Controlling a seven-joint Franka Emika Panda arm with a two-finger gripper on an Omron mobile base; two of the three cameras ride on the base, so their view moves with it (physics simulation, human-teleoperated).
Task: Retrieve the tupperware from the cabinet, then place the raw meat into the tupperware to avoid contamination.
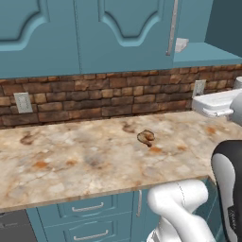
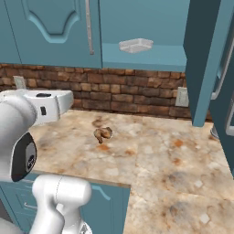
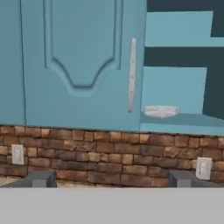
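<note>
No legible writing; tupperware (image 2: 135,45) on cabinet (image 2: 146,57) shelf

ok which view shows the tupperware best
The right base view: the tupperware sits in full on the open cabinet's bottom shelf. The left base view catches only a sliver beside the door edge, and the hand view shows it small and blurred.
</note>
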